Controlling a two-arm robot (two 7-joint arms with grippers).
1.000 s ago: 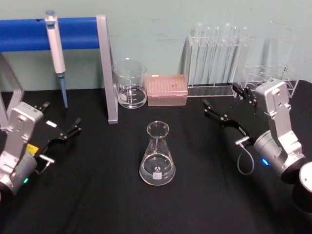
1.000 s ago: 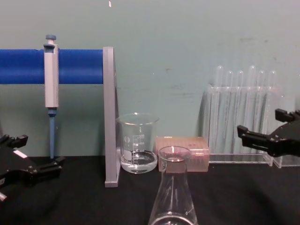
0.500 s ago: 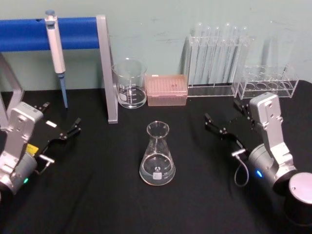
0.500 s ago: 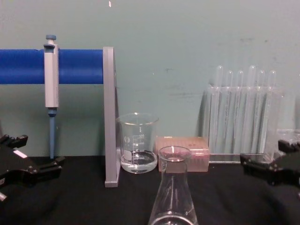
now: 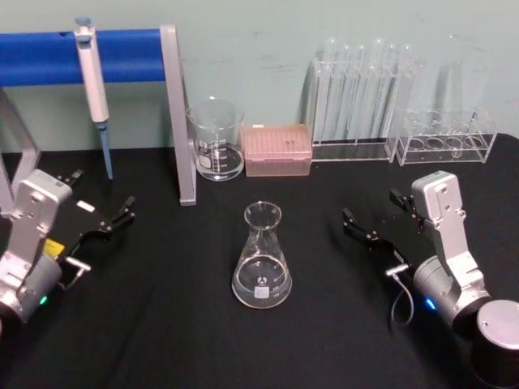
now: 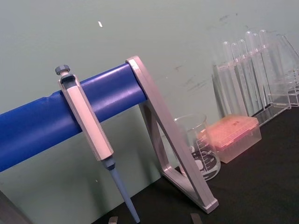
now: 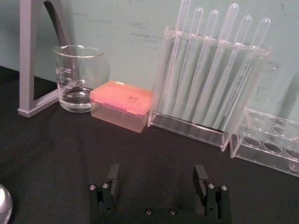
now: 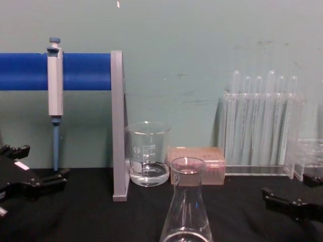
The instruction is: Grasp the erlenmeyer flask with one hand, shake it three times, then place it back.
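Observation:
The erlenmeyer flask (image 5: 261, 258) stands upright on the black table, near its middle, with nothing touching it; its neck and mouth rise close in the chest view (image 8: 186, 201). My right gripper (image 5: 371, 207) hovers low to the flask's right, a clear gap away, open and holding nothing. The right wrist view shows its two black fingers spread wide (image 7: 156, 175) over bare cloth. It enters the chest view at the lower right (image 8: 284, 185). My left gripper (image 5: 104, 188) rests open at the table's left, far from the flask, and also shows in the chest view (image 8: 40, 161).
Along the back stand a glass beaker (image 5: 216, 139), a pink tip box (image 5: 277, 149), a rack of test tubes (image 5: 361, 93) and a low clear rack (image 5: 444, 138). A pipette (image 5: 93, 81) hangs on the blue bar stand (image 5: 130, 53), whose grey post (image 5: 178, 113) is back left.
My right gripper has drawn back toward me and sunk lower, away from the racks. The flask and the left arm have not moved.

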